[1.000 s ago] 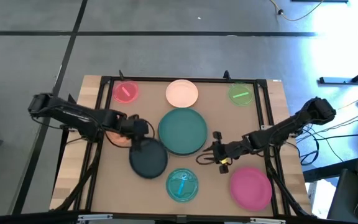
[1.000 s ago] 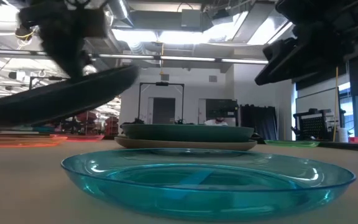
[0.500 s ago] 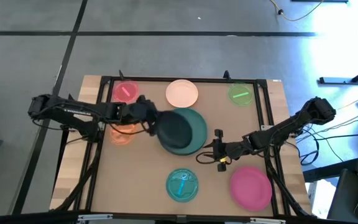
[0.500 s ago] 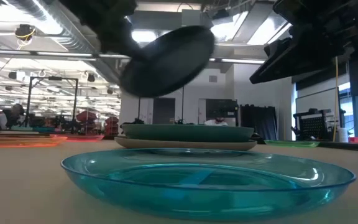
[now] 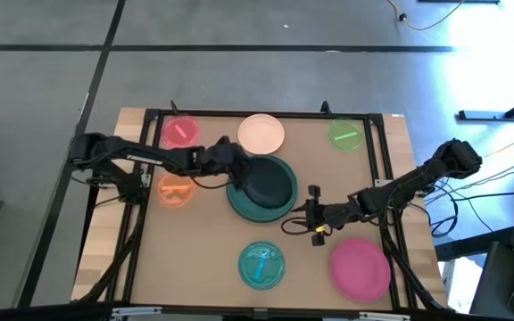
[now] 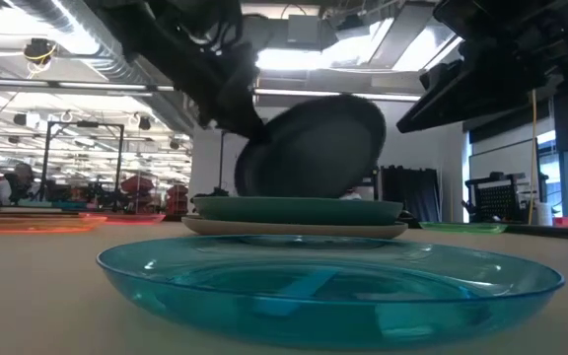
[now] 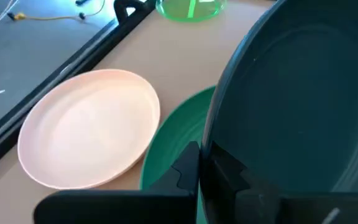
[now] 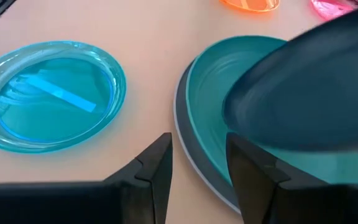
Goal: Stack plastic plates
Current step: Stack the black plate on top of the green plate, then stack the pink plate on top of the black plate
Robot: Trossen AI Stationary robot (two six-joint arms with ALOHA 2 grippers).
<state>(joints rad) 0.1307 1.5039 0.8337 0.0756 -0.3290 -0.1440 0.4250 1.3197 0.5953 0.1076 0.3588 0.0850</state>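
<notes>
My left gripper [image 5: 236, 171] is shut on the navy plate [image 5: 270, 183], which it holds tilted over the teal plate [image 5: 239, 204]. The teal plate lies on a grey plate whose rim [image 8: 185, 158] shows beneath it, at the table's middle. In the low view the navy plate [image 6: 314, 148] stands steeply tilted, its lower edge right at the teal plate [image 6: 294, 207]; I cannot tell whether they touch. My right gripper [image 5: 314, 219] waits open just right of the stack, its fingers [image 8: 157, 168] pointing at it and touching nothing. My left gripper [image 7: 207, 163] pinches the navy plate's rim [image 7: 215, 134] on its left side between the two fingers. The fingers come slanting down from the table's left. The plate is tilted, with its right side raised above the teal plate [image 7: 179, 149].
Along the far edge lie a small pink plate [image 5: 180, 132], a pale pink plate [image 5: 261, 134] and a green plate [image 5: 346, 135]. An orange plate [image 5: 176, 189] lies left of the stack. Near the front lie a light blue plate [image 5: 262, 265] and a magenta plate [image 5: 360, 268].
My left gripper has carried the navy plate from the near left of the stack toward the right and far side, over the teal plate. It first swung up high and tilted steeply, then came down close to the teal plate.
</notes>
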